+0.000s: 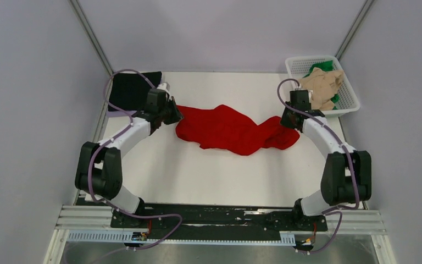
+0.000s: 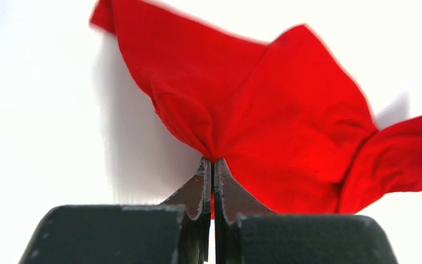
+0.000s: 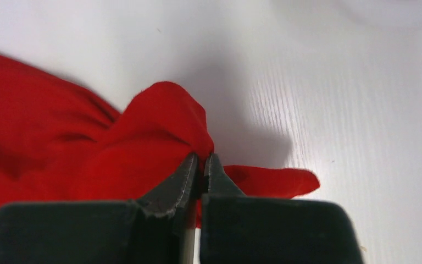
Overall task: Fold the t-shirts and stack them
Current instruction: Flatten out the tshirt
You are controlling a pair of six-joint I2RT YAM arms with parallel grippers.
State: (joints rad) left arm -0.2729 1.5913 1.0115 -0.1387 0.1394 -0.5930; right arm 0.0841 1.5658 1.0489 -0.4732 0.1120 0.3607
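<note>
The red t-shirt (image 1: 228, 129) lies crumpled across the middle of the white table, stretched between my two grippers. My left gripper (image 1: 175, 114) is shut on its left end; in the left wrist view the jaws pinch a fold of the red t-shirt (image 2: 264, 110) at the left gripper's tips (image 2: 213, 160). My right gripper (image 1: 287, 122) is shut on the right end; the right wrist view shows the red t-shirt (image 3: 115, 143) caught at the right gripper's tips (image 3: 202, 157). The black t-shirt (image 1: 129, 88) lies folded at the back left. The beige t-shirt (image 1: 323, 85) and green t-shirt (image 1: 321, 67) sit in the basket.
A white plastic lattice basket (image 1: 296, 65) stands at the back right corner, just behind my right arm. Grey walls close in the table on three sides. The table's front half (image 1: 214, 176) is bare white surface.
</note>
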